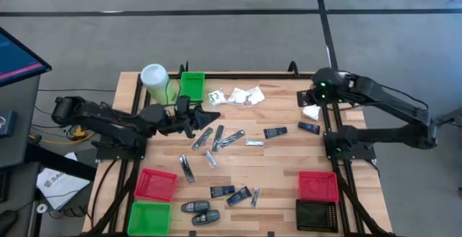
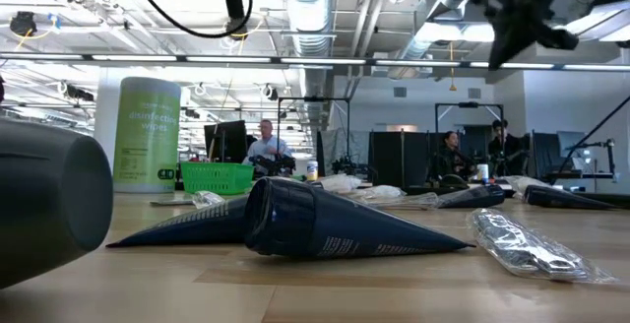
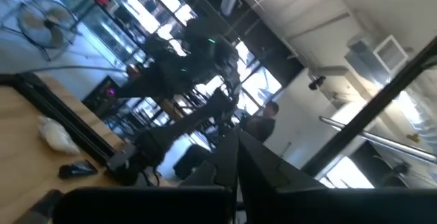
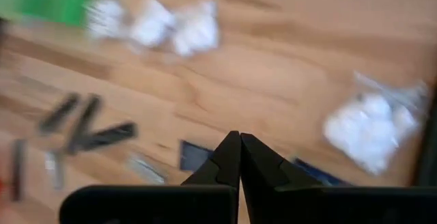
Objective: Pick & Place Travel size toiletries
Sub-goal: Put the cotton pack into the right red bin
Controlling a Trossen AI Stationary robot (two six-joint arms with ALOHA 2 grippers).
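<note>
The travel size toiletries lie scattered over the pale wooden slatted table (image 1: 274,161). White crinkly sachets (image 1: 244,96) cluster toward twelve o'clock from the table's middle, with one more white sachet (image 1: 311,112) out at two o'clock by the right arm. Slim silvery tubes (image 1: 219,138) sit around the centre, flat dark blue-black packets (image 1: 275,132) spread toward three o'clock, further dark packets (image 1: 229,193) lie at six o'clock, and black oval pieces (image 1: 201,212) rest at the near edge.

The left gripper (image 1: 211,116) reaches in from nine o'clock, its fingers pressed together on nothing, just beside the silvery tubes. The right gripper (image 4: 239,142) hangs above the two o'clock corner, fingers clenched and holding nothing.

A tall green canister with a white lid (image 1: 156,82) and a green plastic bin (image 1: 192,85) stand at eleven o'clock. A red bin (image 1: 156,184) and another green bin (image 1: 149,218) sit at seven o'clock; a red bin (image 1: 318,186) and a black bin (image 1: 317,215) at five o'clock.
</note>
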